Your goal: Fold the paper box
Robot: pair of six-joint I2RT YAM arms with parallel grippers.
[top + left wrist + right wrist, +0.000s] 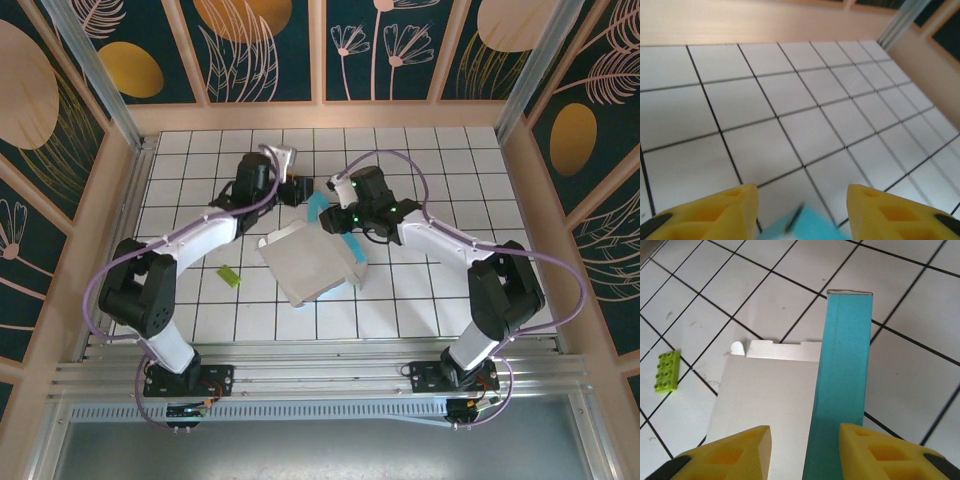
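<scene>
The paper box (305, 262) lies in the middle of the table with its white inside up. One turquoise flap (318, 207) stands raised at its far edge, and another turquoise strip runs along its right side. My left gripper (298, 190) hovers just behind the far flap and is open; in the left wrist view a blurred turquoise corner (807, 226) pokes up low between its yellow fingers (715, 212). My right gripper (805, 440) is open over the box. The upright turquoise flap (845, 375) and the white panel (765, 405) lie between its fingertips, unclamped.
A small yellow-green brick (229, 276) lies on the tiles left of the box and also appears in the right wrist view as the brick (667, 371). A wooden wall (320, 118) closes the back of the white tiled table (440, 170), with walls on both sides.
</scene>
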